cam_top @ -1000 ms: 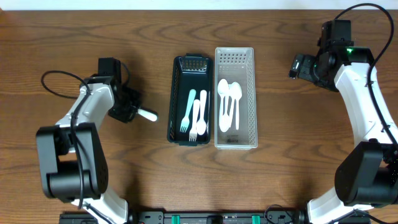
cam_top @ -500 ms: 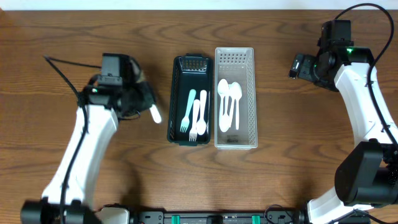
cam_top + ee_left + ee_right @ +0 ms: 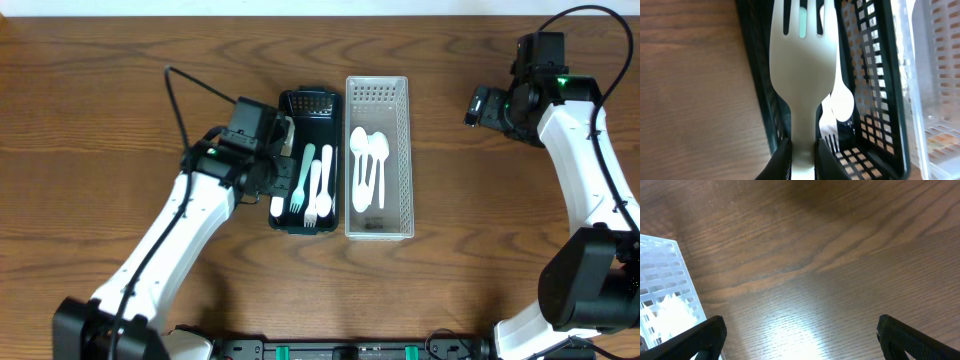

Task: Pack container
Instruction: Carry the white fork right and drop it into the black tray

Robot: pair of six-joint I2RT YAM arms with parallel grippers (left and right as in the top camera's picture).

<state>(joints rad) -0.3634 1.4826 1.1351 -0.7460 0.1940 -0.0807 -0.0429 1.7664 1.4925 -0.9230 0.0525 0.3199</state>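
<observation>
While over basket, fork between jaws

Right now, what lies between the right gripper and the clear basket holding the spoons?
Only bare wooden table lies between the right gripper and the clear basket. The overhead view shows this, and the right wrist view agrees.

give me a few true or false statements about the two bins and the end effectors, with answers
1. The left end effector grips a white fork. True.
2. The white bin holds forks. False: it holds white spoons.
3. A teal fork lies in the dark bin. True.
4. The right end effector is shut on a spoon. False: it is open and empty, over the bare table.
</observation>
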